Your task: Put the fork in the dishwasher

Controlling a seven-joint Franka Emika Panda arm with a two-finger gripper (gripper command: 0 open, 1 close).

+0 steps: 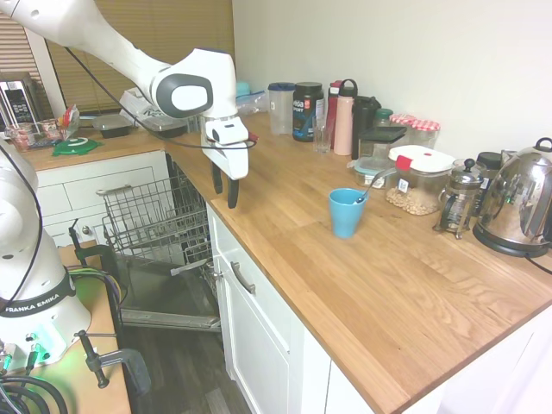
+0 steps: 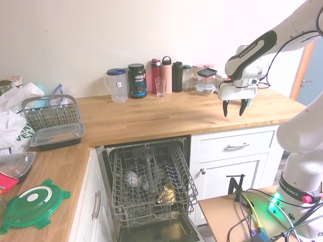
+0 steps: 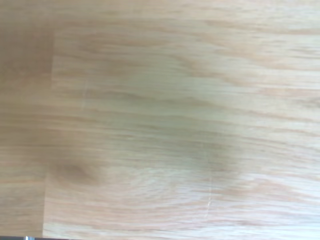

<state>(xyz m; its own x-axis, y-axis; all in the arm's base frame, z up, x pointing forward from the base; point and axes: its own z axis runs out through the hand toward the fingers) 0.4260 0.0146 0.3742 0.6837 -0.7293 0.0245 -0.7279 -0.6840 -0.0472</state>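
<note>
The dishwasher (image 2: 151, 186) stands open with its wire rack pulled out, the gripper (image 1: 225, 191) hangs empty with fingers spread above the wooden counter (image 1: 345, 267), and beyond it the fork (image 1: 373, 183) stands in the blue mug (image 1: 346, 212).

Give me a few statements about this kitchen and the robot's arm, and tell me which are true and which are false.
1. The fork stands in the blue mug on the counter. True.
2. The gripper has its jaws clamped on the fork. False: the jaws are open and empty, hanging over bare wood.
3. The dishwasher is open with its wire rack pulled out. True.
4. The mug sits inside the dishwasher rack. False: it is on the counter, near the glass jar with the red-and-white lid.
5. The green lid lies on the floor. False: it lies on the counter.
</note>
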